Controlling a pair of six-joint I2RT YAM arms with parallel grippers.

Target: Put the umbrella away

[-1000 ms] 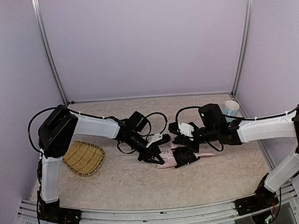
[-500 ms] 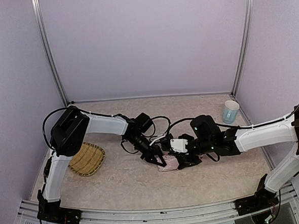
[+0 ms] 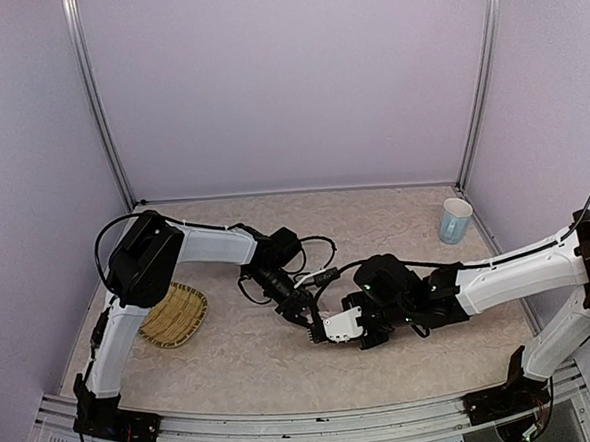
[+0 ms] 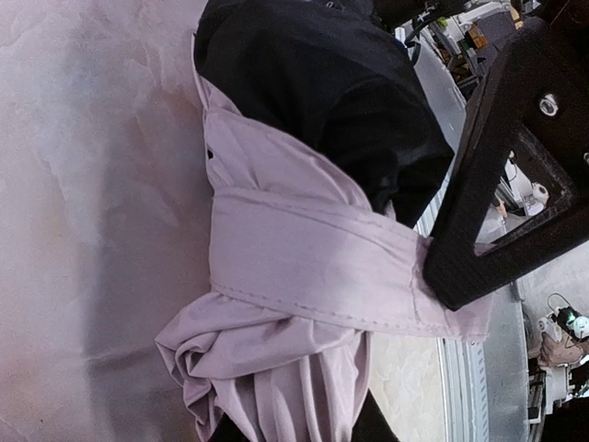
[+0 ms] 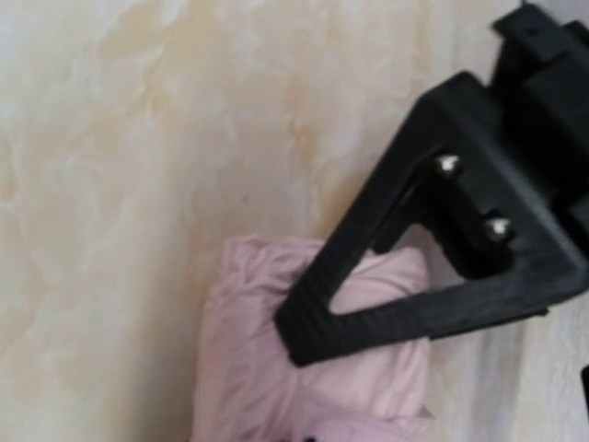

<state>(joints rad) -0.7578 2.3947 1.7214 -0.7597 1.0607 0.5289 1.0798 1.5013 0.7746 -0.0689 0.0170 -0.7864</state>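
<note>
Umbrella (image 4: 304, 276) folded, strap not yet fastened, flat on table (image 3: 234, 370) mid-front, between my grippers.
Long axis probably runs left-right. Left gripper (image 3: 309, 322) and right gripper (image 3: 330, 331): one finger each on fabric, closure unclear. Tray (image 3: 173, 316) well left.

umbrella (image 4: 304, 276) against left finger (image 4: 538, 87): soft matt pink cloth, creased; finger matt black plastic; table (image 4: 83, 184) smooth, marbled

Left hand (image 3: 304, 318) beside right hand (image 3: 328, 331)

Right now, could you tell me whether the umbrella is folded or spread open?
Folded: the umbrella has its pink canopy gathered into a bundle, with a strap lying across it, not yet wrapped round.
</note>
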